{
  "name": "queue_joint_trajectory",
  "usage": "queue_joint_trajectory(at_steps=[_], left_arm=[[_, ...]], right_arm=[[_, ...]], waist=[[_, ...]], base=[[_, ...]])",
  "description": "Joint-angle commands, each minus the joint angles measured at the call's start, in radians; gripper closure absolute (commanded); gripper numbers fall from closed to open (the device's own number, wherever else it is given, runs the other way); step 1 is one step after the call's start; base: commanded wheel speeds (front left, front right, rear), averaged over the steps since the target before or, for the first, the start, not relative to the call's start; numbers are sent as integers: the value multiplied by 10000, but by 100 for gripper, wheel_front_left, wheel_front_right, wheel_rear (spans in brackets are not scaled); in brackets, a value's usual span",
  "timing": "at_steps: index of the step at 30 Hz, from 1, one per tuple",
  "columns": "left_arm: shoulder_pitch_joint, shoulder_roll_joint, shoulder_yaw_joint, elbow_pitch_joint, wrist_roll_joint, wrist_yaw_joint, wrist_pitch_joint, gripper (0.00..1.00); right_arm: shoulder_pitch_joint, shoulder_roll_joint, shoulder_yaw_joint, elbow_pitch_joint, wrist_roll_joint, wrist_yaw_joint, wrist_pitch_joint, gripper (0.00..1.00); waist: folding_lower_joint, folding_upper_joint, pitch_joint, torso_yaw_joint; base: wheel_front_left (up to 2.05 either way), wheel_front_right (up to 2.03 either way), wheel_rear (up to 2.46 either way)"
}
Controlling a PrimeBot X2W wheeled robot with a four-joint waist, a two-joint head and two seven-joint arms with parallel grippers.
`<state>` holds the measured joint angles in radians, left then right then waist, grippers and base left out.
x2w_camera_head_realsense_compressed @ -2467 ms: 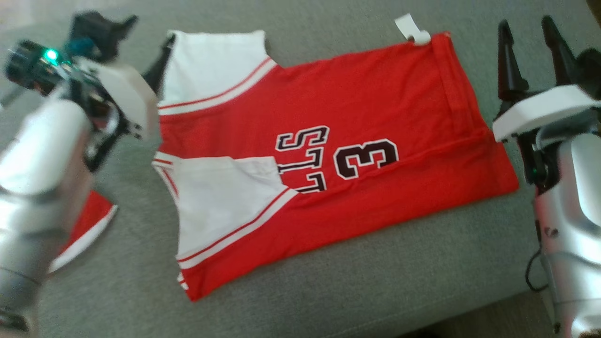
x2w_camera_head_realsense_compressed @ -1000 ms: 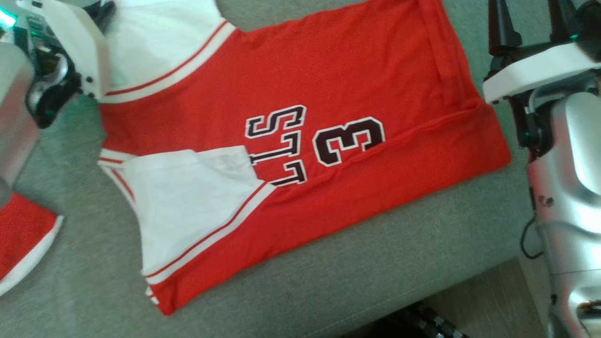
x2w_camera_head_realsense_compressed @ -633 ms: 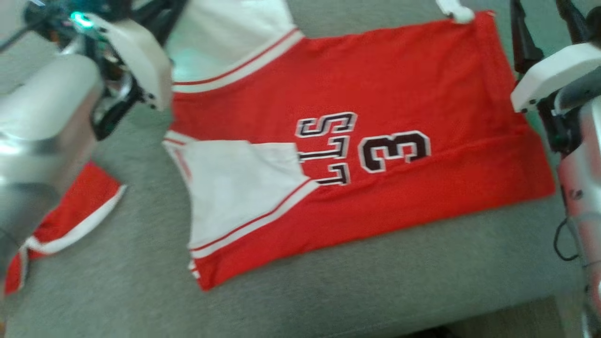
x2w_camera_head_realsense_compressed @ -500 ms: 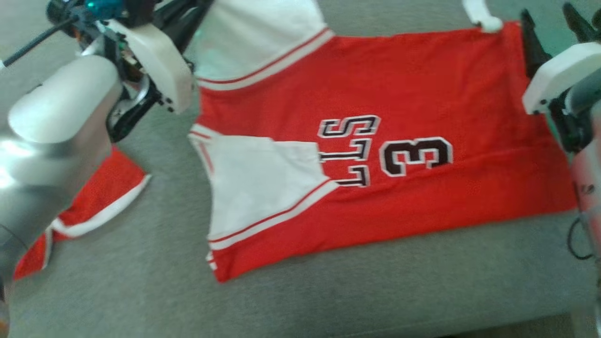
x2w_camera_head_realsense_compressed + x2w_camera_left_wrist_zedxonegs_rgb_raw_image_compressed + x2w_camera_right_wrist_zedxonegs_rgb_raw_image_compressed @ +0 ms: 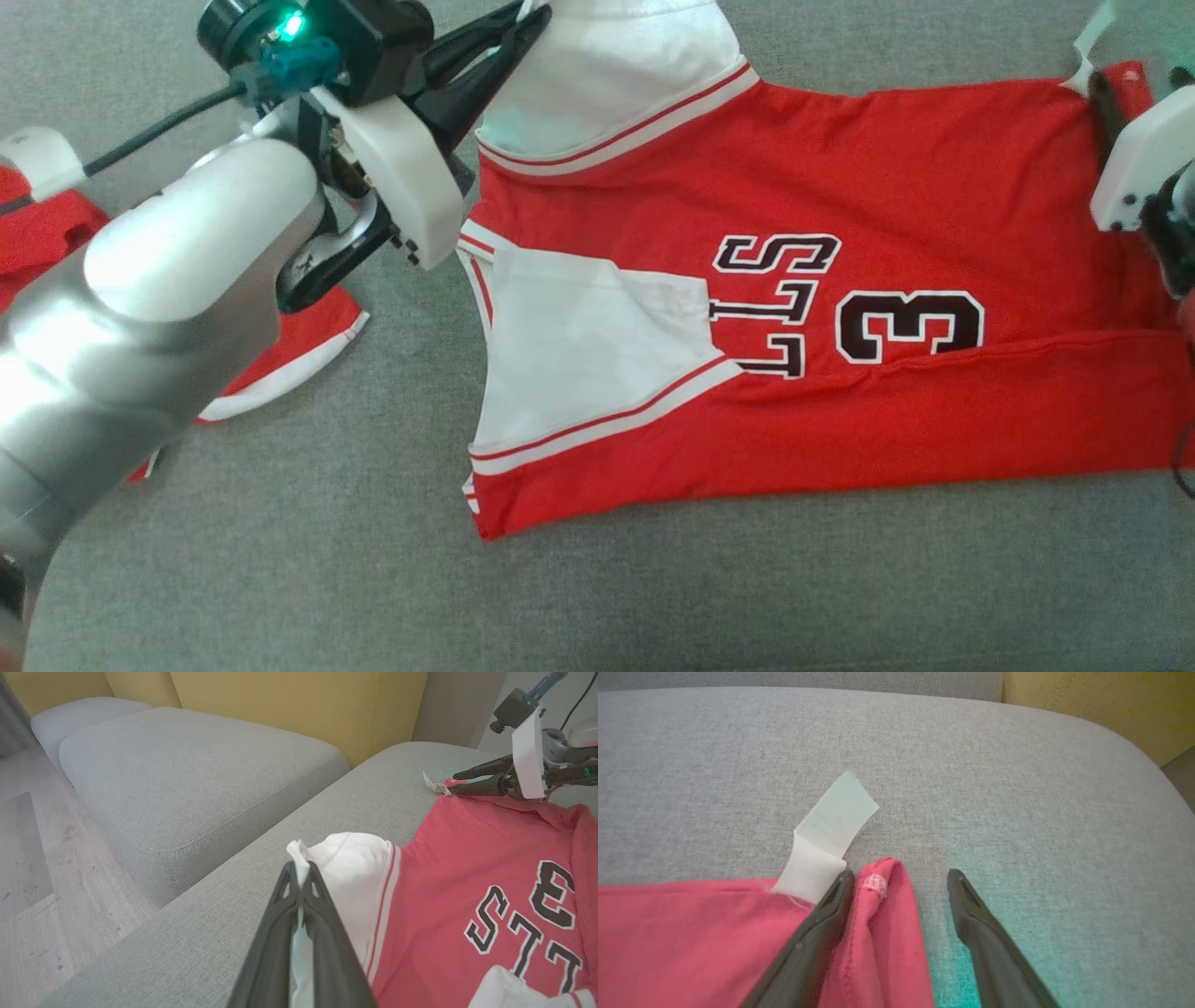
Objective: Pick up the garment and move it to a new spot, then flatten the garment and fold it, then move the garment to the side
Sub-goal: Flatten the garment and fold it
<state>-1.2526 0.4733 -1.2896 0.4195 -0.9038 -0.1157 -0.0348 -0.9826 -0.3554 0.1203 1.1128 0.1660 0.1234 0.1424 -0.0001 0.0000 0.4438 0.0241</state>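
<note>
Grey woven seat cushion (image 5: 280, 579) spreads wide here, soft even light on it, and right alongside sits a second grey cushion (image 5: 187, 774) with a stitched seam around its edge. Behind them rises a mustard-yellow backrest (image 5: 289, 704). Down beside the sofa runs pale wood-plank floor (image 5: 32, 872), scuffed with a few dark marks.
</note>
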Motion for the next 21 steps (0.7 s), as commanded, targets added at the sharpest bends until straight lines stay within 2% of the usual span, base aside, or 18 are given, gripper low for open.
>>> queue_joint_trajectory(at_steps=[1,3,4,5,10,21], left_arm=[[-305,413,385,-248,173,141,41,100],[-312,492,379,-326,209,192,69,100],[-311,529,379,-352,211,209,83,100],[-314,570,381,-375,207,227,101,100],[-371,709,404,-340,236,331,135,100],[-1010,746,829,683,373,570,-395,100]], right_arm=[[-220,-31,12,117,-39,73,74,0],[-305,50,8,372,-48,73,113,0],[-348,101,14,485,-27,73,149,55],[-402,155,14,577,12,73,173,100],[-642,278,-100,762,265,73,-26,100],[-1596,400,7,381,849,73,-1678,100]], waist=[[1,0,44,-31],[1,0,83,-72],[1,0,101,-95],[1,0,122,-126],[1,0,183,-222],[1,0,433,-536]], base=[[0,0,0],[0,0,0],[0,0,0],[0,0,0],[0,0,0],[0,0,0]])
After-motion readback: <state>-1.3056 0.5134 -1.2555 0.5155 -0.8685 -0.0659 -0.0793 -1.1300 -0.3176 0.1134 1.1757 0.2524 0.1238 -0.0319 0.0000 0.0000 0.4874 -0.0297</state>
